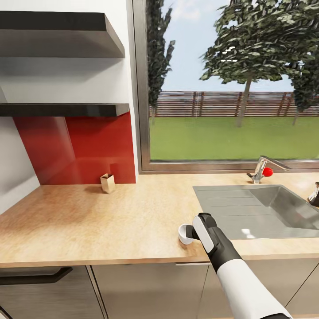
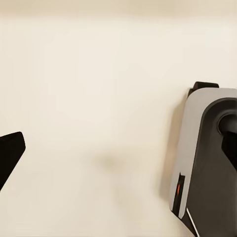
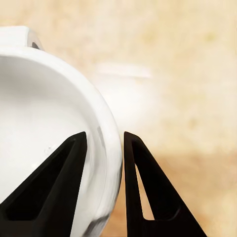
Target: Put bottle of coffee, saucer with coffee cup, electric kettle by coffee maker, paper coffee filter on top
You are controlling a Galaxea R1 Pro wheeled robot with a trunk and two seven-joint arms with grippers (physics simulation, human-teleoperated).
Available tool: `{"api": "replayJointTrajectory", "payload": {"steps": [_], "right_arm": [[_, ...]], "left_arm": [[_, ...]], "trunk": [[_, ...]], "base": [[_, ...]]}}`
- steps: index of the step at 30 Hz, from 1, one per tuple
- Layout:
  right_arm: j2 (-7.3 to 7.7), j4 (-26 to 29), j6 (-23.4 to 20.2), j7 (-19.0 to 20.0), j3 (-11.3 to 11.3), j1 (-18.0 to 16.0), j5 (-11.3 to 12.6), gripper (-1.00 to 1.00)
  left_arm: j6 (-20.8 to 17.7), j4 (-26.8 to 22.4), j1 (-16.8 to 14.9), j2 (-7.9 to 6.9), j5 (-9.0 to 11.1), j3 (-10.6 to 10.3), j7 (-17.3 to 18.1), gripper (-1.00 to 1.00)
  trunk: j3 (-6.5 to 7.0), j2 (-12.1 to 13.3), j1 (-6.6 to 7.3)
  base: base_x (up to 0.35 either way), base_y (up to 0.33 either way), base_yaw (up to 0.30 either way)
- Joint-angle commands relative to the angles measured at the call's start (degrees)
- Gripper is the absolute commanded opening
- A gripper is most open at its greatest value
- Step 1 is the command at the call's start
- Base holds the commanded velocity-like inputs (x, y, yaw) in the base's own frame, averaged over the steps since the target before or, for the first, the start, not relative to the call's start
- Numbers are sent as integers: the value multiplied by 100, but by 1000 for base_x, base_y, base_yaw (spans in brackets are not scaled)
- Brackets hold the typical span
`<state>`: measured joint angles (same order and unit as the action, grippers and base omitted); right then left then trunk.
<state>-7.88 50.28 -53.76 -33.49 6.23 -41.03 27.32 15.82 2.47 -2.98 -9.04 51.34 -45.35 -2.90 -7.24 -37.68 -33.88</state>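
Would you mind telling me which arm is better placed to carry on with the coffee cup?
Right. The right gripper has its jaws pinching the coffee cup wall at the front of the kitchen countertop.

home kitchen | countertop (image 1: 88, 221) | steel sink (image 1: 266, 212) with tap (image 1: 261, 168) | garden window (image 1: 230, 84)

A steel sink (image 1: 266, 212) with a faucet (image 1: 261, 168), a small tan box (image 1: 107, 183) near the red backsplash (image 1: 88, 150), two dark shelves (image 1: 62, 110)
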Motion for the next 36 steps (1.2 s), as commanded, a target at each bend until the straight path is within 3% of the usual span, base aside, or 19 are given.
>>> {"api": "replayJointTrajectory", "payload": {"steps": [1,18,25,36], "right_arm": [[4,-36,-29,-70,10,-2,54,-100],[-3,64,-29,-66,-4,-2,69,-100],[7,1096,-44,-61,-21,-2,67,-100],[32,1549,-42,-61,-18,-2,70,-100]], "left_arm": [[18,7,-3,3,8,-43,-18,100],[18,0,-6,-1,13,-45,-26,100],[26,-4,-9,-1,23,-38,-19,100],[43,-23,-9,4,43,-39,-18,100]], "trunk": [[-11,-6,-2],[-11,-6,-2],[-11,-6,-2],[-11,-6,-2]], "base": [[0,0,0],[0,0,0],[0,0,0],[0,0,0]]}}
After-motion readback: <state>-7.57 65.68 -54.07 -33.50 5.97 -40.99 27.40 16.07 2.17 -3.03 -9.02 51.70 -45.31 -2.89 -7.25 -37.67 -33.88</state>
